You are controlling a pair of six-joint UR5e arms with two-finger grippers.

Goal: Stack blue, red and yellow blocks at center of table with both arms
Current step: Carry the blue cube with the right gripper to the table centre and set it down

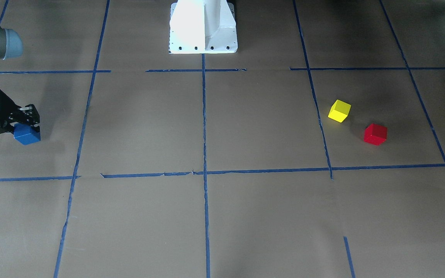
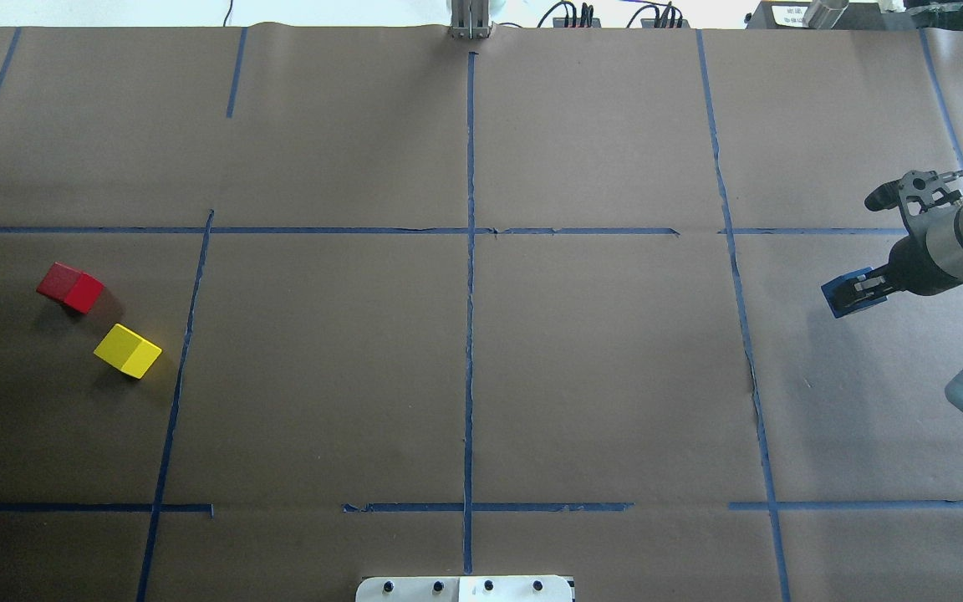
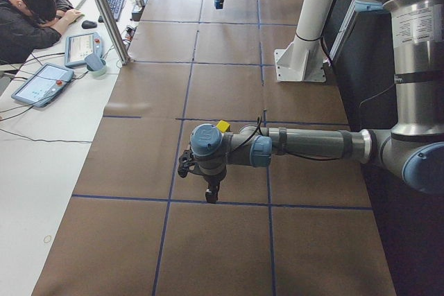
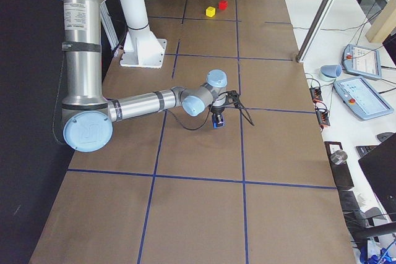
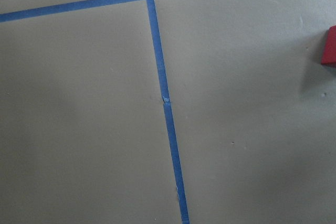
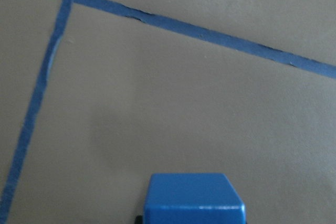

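My right pincer (image 2: 849, 294) is clenched on the blue block (image 1: 27, 136), way out at the counter's (image 2: 598, 359) right end. I'd carry it level to center and set it down square.

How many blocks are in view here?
3. Blue block in the right hand, far right; yellow block and red block apart on the robot's left. None apparently hidden.

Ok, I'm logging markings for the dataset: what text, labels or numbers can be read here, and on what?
Label on left arm: printed lines, too small to read.
Label on right arm: too small to read.
No text on blue block, red block, yellow block.
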